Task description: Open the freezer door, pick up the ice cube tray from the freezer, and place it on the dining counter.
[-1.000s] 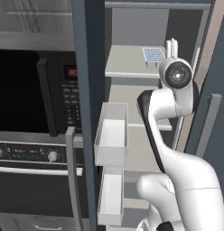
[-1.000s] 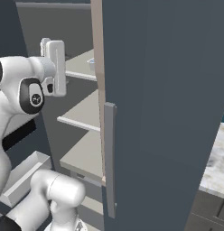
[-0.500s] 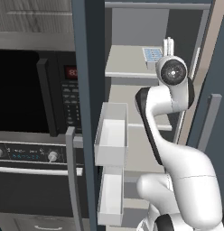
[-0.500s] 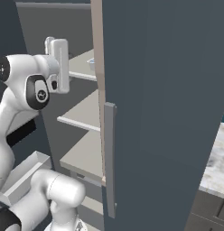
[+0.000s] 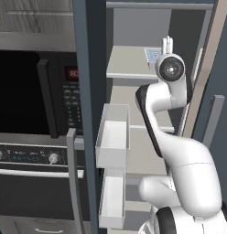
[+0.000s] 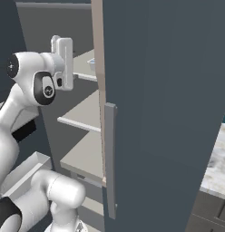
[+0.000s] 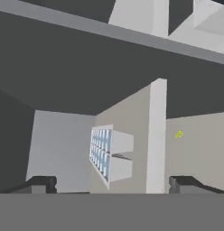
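One step looks done: the slate blue-grey freezer door (image 5: 90, 114) stands open, while the spread, empty pincer (image 7: 111, 182) faces the pale blue gridded ice cube tray (image 7: 105, 153) on its beige-grey shelf (image 5: 129, 61), grasp and delivery remaining.

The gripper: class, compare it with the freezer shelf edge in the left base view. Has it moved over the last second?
Yes. The gripper has risen and eased deeper toward the ice cube tray, judged against the fixed freezer shelf edge.

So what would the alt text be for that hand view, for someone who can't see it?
A pale blue ice cube tray lies on a beige freezer shelf, seen rolled sideways from the robot's hand. Its open gripper has dark fingertips spread wide, short of the tray.
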You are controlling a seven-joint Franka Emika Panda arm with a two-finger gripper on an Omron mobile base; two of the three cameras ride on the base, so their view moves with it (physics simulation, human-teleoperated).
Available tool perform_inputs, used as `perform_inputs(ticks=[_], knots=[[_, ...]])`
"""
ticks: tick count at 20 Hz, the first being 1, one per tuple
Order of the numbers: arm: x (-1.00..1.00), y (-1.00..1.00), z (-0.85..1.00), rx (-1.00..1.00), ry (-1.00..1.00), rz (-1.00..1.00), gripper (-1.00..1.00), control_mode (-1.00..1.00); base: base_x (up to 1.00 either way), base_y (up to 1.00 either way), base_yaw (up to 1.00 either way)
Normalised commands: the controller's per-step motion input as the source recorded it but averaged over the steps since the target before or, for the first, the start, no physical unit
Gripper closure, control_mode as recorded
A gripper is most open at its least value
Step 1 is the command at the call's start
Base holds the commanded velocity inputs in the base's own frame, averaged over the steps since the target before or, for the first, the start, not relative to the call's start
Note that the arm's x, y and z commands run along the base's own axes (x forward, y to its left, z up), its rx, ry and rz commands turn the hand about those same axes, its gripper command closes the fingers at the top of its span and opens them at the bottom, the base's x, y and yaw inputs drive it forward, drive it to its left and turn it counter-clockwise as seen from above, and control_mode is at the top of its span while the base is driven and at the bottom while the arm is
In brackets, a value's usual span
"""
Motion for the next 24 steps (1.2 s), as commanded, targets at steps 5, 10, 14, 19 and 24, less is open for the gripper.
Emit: perform_inputs(ticks=[5,10,14,19,24], knots=[[0.41,-0.08,0.00,0.09,0.00,0.00,-1.00,-1.00,0.00,0.00,0.00],[0.37,-0.19,-0.01,0.08,0.00,0.00,-1.00,-1.00,0.00,0.00,0.00],[0.19,-0.13,-0.10,0.01,0.00,0.00,-1.00,-1.00,0.00,0.00,0.00],[0.18,0.00,-0.01,0.00,0.00,0.00,-1.00,-1.00,0.00,0.00,0.00],[0.33,0.00,-0.01,0.00,0.00,0.00,-1.00,-1.00,0.00,0.00,0.00]])
